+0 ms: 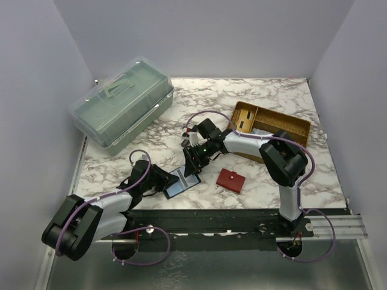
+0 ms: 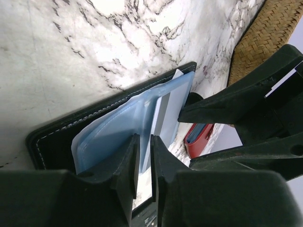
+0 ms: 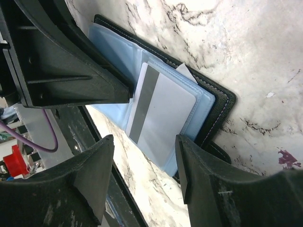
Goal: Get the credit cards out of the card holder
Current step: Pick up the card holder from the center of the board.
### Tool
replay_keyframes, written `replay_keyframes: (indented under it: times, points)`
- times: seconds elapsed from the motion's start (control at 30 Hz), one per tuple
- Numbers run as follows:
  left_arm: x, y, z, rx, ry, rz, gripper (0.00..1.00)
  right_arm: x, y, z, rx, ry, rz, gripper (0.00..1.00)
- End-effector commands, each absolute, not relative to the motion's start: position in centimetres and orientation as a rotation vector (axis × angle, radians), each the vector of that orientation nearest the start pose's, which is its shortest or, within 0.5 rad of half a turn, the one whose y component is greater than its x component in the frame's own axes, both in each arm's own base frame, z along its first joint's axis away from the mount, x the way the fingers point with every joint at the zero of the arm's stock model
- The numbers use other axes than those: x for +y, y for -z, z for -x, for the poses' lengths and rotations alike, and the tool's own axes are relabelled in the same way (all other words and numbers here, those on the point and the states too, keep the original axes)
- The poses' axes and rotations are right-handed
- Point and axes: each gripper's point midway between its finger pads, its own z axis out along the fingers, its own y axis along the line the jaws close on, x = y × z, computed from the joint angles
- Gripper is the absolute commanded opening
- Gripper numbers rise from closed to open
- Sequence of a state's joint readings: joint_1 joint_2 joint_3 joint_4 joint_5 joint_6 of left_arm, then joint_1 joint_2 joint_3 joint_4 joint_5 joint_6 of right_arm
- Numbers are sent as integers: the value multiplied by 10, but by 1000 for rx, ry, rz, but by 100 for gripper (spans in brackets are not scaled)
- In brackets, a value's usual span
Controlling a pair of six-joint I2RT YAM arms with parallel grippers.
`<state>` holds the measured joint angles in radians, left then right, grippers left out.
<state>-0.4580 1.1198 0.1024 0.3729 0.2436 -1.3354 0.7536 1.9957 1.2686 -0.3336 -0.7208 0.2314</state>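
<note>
The black card holder lies open near the table's front edge, its light blue sleeves fanned out. One credit card, pale grey with a dark stripe, sticks partway out of a sleeve. My left gripper reaches in from the left, jaws a thin slit apart with the blue sleeve's edge in the gap. My right gripper hovers open over the card's side, with nothing held. The left fingers rest on the sleeves just beside the card.
A red wallet lies to the right of the card holder. A wicker tray stands at the back right, and a green lidded box at the back left. The black base rail runs just in front.
</note>
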Motion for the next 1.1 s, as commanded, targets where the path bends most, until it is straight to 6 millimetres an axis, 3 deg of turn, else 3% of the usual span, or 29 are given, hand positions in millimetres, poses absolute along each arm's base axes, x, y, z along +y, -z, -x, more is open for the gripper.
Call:
replay_keyframes:
  times: [0.0, 0.53, 0.83, 1.07]
  points:
    - [-176, 3, -186, 2401, 1034, 987, 20, 362, -23, -225, 2663, -1111, 949, 61]
    - [-168, 28, -178, 2521, 885, 1019, 12, 352, -28, -239, 2618, -960, 944, 61]
    - [-161, 41, -174, 2595, 770, 1049, 2, 344, -26, -249, 2624, -846, 875, 64]
    - [-162, 45, -174, 2615, 754, 1043, 1, 345, -23, -242, 2649, -876, 851, 64]
